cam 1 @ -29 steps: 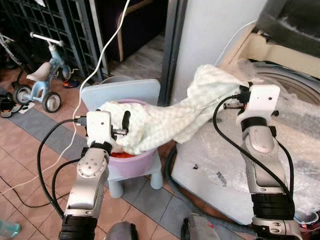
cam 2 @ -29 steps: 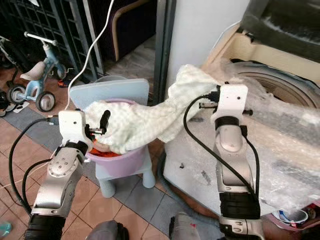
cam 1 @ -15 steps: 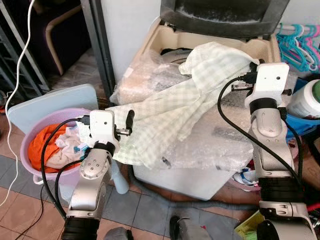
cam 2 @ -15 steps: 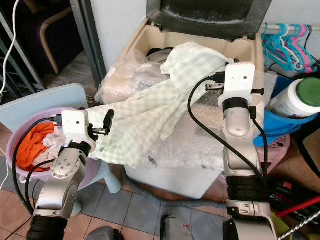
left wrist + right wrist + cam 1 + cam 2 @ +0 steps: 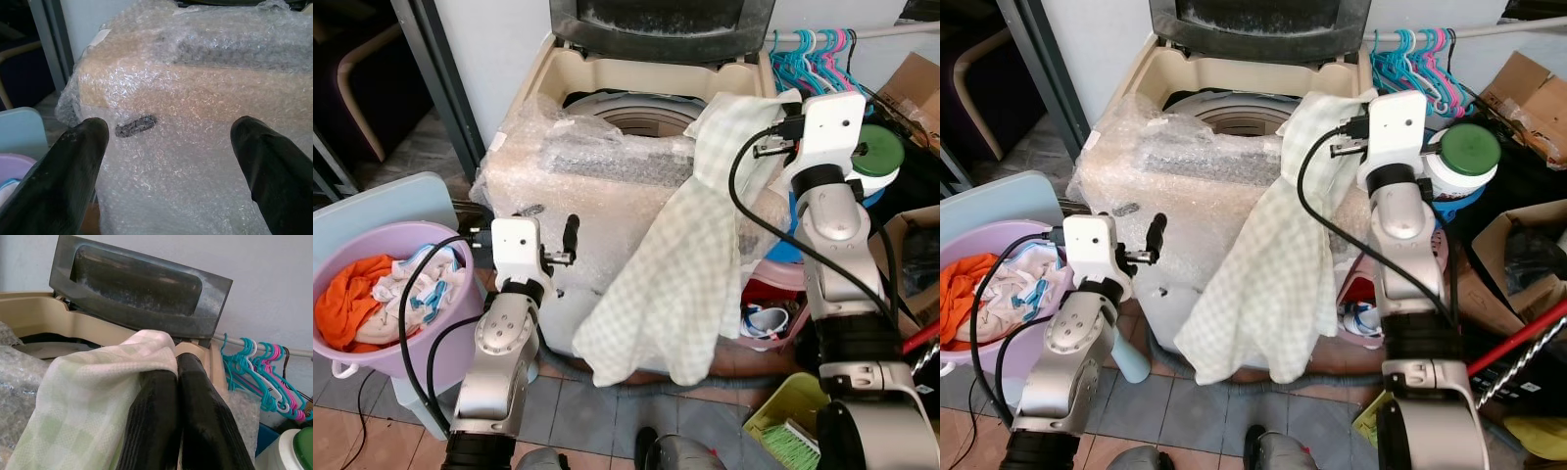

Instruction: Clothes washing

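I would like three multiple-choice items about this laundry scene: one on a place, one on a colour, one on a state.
1. Where does the checked cloth hang?
A. inside the basin
B. down the washing machine's front
C. on the hanger rail

2. What colour is the laundry basin?
A. purple
B. yellow
C. black

3. How are the left gripper fingers?
A. shut on the cloth
B. shut on nothing
C. open

Answers: 1 B, the cloth drapes from the right gripper over the wrapped washing machine. 2 A, its rim is purple. 3 C, the left wrist view shows both fingers wide apart.
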Motion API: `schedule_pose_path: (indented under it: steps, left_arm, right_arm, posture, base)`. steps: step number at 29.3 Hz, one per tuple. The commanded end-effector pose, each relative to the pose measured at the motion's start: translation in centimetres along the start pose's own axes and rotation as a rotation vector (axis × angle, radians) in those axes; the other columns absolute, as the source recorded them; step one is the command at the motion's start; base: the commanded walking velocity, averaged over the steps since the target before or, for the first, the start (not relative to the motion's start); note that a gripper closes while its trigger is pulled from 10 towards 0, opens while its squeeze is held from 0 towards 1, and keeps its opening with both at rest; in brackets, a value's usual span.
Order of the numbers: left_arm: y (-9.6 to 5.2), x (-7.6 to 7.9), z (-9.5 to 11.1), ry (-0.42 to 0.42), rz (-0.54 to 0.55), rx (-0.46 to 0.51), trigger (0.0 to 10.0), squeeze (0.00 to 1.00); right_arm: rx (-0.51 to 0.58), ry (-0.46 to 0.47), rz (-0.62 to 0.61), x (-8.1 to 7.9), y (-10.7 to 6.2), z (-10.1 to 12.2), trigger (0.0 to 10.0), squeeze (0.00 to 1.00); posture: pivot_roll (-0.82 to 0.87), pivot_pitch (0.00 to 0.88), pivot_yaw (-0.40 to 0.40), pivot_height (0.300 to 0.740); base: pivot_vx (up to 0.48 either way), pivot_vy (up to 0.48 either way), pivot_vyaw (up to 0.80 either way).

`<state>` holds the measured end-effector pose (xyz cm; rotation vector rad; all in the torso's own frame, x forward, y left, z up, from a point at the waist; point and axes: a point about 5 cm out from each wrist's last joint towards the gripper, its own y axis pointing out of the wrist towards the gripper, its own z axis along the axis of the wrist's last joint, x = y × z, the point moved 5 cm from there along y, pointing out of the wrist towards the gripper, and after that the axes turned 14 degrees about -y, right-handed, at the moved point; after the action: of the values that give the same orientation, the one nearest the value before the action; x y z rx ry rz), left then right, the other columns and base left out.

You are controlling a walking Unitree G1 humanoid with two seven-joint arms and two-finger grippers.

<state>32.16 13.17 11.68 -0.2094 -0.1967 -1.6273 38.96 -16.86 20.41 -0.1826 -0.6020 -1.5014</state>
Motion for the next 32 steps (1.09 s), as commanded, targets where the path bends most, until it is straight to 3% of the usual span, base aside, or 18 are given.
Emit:
schedule_pose_path:
  steps: [1, 8, 10, 17, 19, 20, 21, 23, 24, 25, 28, 32]
  left_arm:
    - [0.0, -0.4, 0.2, -0.010, 0.016, 0.002, 10.0, 0.00]
    - [0.4, -0.1, 0.4, -0.028, 0.012, 0.004, 10.0, 0.00]
    - [0.3, 0.4, 0.0, -0.041, 0.009, -0.012, 10.0, 0.00]
    - [0.2, 0.1, -0.1, -0.032, 0.009, -0.016, 10.0, 0.00]
    - [0.1, 0.1, -0.2, -0.040, 0.013, -0.020, 10.0, 0.00]
    - [0.1, 0.1, -0.2, -0.040, 0.013, -0.020, 10.0, 0.00]
    - [0.0, 0.3, -0.2, -0.040, 0.006, -0.022, 10.0, 0.00]
    - [0.0, 0.4, -0.2, -0.032, -0.003, -0.023, 10.0, 0.00]
    - [0.0, 0.6, -0.2, -0.028, -0.011, -0.020, 10.0, 0.00]
    - [0.0, 0.6, -0.2, -0.029, -0.013, -0.020, 10.0, 0.00]
    - [0.0, 0.6, -0.1, -0.023, -0.018, -0.022, 10.0, 0.00]
    - [0.0, 0.6, -0.1, -0.022, -0.013, -0.019, 10.0, 0.00]
  right_arm:
    - [0.032, 0.005, 0.015, 0.1, 0.0, 0.9, 10.0, 0.00]
    - [0.090, -0.034, 0.038, 0.3, 0.5, 2.3, 10.0, 0.00]
    - [0.135, -0.050, 0.008, 1.7, 1.9, 3.8, 10.0, 0.00]
    - [0.222, -0.098, -0.011, 3.8, 4.5, 7.0, 10.0, 0.00]
    - [0.284, -0.153, -0.014, 4.8, 6.2, 9.5, 10.0, 0.00]
    - [0.284, -0.153, -0.014, 4.8, 6.2, 9.5, 10.0, 0.00]
    - [0.311, -0.185, -0.045, 6.1, 7.3, 11.1, 10.0, 0.00]
    - [0.321, -0.177, -0.083, 7.4, 8.0, 12.3, 10.0, 0.00]
    - [0.339, -0.189, -0.147, 9.5, 8.9, 14.4, 10.0, 0.00]
    - [0.350, -0.208, -0.177, 10.5, 9.2, 15.5, 10.0, 0.00]
    - [0.432, -0.214, -0.345, 15.6, 9.1, 20.9, 10.0, 0.00]
    - [0.460, -0.206, -0.381, 17.0, 8.9, 22.4, 10.0, 0.00]
  posture:
    - [0.00, 0.091, 0.005, 0.740]
    - [-0.01, 0.088, 0.010, 0.740]
    - [-0.01, 0.094, 0.012, 0.740]
    - [0.00, 0.102, 0.014, 0.740]
    - [0.00, 0.103, 0.016, 0.740]
    - [0.00, 0.103, 0.016, 0.740]
    - [0.01, 0.105, 0.017, 0.740]
    - [0.01, 0.106, 0.018, 0.740]
    - [0.01, 0.106, 0.018, 0.740]
    - [0.01, 0.106, 0.018, 0.740]
    - [0.02, 0.110, 0.020, 0.740]
    - [0.02, 0.109, 0.012, 0.740]
  base:
    - [0.349, 0.270, 0.00]
    - [0.384, 0.275, 0.00]
    - [0.379, 0.294, 0.00]
    - [0.361, 0.317, 0.00]
    - [0.360, 0.317, 0.00]
    - [0.360, 0.315, 0.00]
    - [0.240, 0.307, 0.00]
    - [0.000, 0.000, 0.00]
    - [0.000, 0.000, 0.00]
    - [0.000, 0.000, 0.00]
    - [0.000, 0.000, 0.00]
    - [0.000, 0.000, 0.00]
